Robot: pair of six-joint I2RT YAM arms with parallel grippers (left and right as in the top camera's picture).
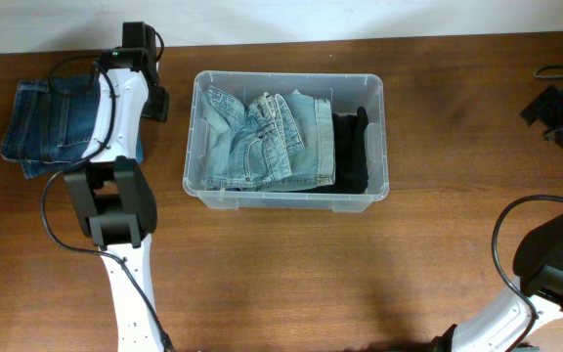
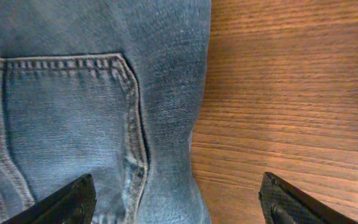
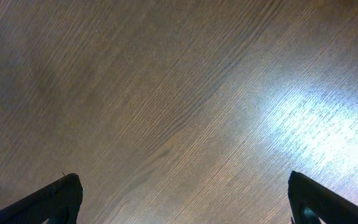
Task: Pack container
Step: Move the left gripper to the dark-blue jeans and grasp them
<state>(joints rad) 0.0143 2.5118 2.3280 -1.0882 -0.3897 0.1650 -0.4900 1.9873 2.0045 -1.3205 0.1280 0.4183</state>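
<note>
The container point(image 1: 195, 181) is a clear plastic bin in the middle of the table. It holds light-blue jeans point(image 1: 267, 137) and a black garment point(image 1: 350, 147). A folded pair of darker blue jeans point(image 1: 42, 127) lies on the table to its left. In the left wrist view these jeans point(image 2: 73, 106) show a back pocket. My left gripper point(image 1: 154, 103) point(image 2: 176, 199) is open above the right edge of these jeans and holds nothing. My right gripper point(image 1: 555, 106) point(image 3: 182, 193) is open and empty over bare wood at the far right.
The wooden table point(image 1: 291, 274) runs under everything. The left arm's base point(image 1: 115, 205) stands front left of the bin. The right arm's base point(image 1: 555, 259) stands at the front right, with cables along the right edge.
</note>
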